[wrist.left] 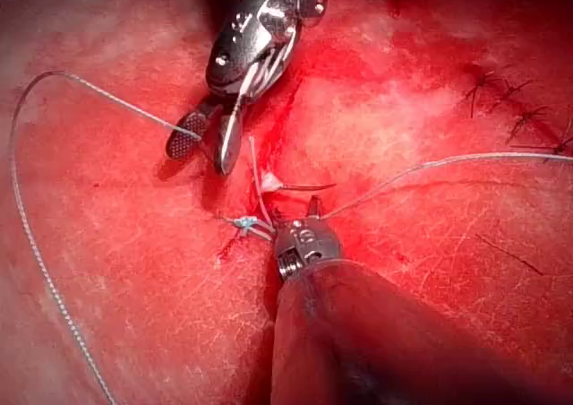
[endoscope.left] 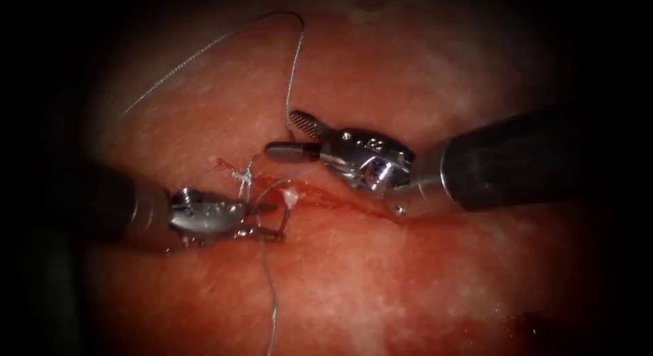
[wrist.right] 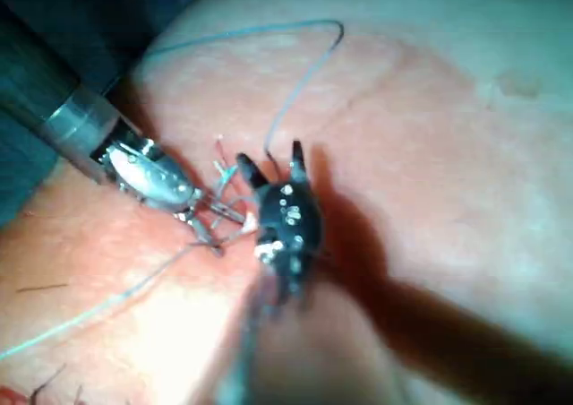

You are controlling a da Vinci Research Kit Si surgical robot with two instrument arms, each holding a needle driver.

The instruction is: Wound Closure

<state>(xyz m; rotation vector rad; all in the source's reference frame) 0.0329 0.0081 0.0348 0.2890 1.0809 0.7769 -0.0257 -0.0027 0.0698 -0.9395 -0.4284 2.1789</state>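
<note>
The tissue (endoscope.left: 422, 274) carries a cut (endoscope.left: 340, 199) running left to right, with a knotted stitch (endoscope.left: 243, 175) at its left end. My left tool (endoscope.left: 266, 221) lies at that end with its jaws apart, and the thread (endoscope.left: 271, 295) runs down between them. A thin dark curve (wrist.left: 309, 187) beside a white fleck (endoscope.left: 291, 196) may be the needle; I cannot tell whether it is in the tissue. My right tool (endoscope.left: 294, 137) hovers just above the cut, jaws wide open. The thread (endoscope.left: 294, 63) brushes its upper jaw and loops away up and left.
Red fluid (endoscope.left: 320, 192) lines the cut. Several finished stitches (wrist.left: 519, 109) sit farther along the tissue in the left wrist view. The long thread loop (wrist.left: 27, 217) lies loose over the tissue beyond the cut.
</note>
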